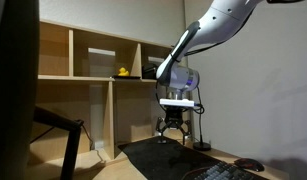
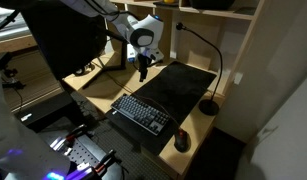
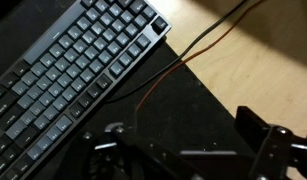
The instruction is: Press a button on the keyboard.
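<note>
Wrist view: pale wooden surface (image 3: 268,60) takes the upper right, out past the tool (image 3: 188,155). An exterior view shows an open wooden shelf unit (image 1: 93,60) behind the tool. A black desk mat (image 2: 183,85) lies directly under the tool and spreads away from it across the surface; in the wrist view the mat (image 3: 203,115) fills the ground between the fingers (image 3: 108,150).

White arm (image 1: 208,30) comes down from above and carries the tool (image 1: 171,130) pointing downward, hanging over the mat and clear of it.

The keyboard (image 2: 143,112) lies flat on the surface, off to one side of the tool (image 2: 143,68) and apart from it, along the mat's edge. In the wrist view the keyboard (image 3: 73,65) runs on a slant across the upper left, ahead of the fingers and not touching them.

Tool state: fingers spread wide, nothing between them.

A gooseneck stand (image 2: 209,106) has its round base at the mat's side away from the tool. A dark mouse (image 2: 183,141) sits beyond the keyboard's end, well apart from the tool. Thin cables (image 3: 208,40) cross the wood and mat ahead of the tool. A small yellow duck (image 1: 122,72) sits on a shelf, behind the tool.
</note>
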Available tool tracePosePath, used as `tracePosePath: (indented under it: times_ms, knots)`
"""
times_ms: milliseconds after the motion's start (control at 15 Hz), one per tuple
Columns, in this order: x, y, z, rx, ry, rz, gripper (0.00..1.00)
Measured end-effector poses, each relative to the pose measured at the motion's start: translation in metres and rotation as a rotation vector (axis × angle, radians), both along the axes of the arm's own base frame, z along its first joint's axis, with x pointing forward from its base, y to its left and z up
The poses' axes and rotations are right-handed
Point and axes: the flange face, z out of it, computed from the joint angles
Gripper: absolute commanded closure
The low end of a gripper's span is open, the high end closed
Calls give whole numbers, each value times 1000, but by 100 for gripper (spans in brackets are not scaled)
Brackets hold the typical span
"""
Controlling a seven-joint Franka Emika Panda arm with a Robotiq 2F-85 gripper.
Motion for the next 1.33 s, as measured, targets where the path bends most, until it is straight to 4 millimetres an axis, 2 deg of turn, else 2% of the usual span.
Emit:
tracePosePath:
  times_ms: [467, 1333]
  knots:
    - [-27, 11, 5, 135, 239, 159, 0]
    - [-27, 12, 6, 136, 241, 160, 0]
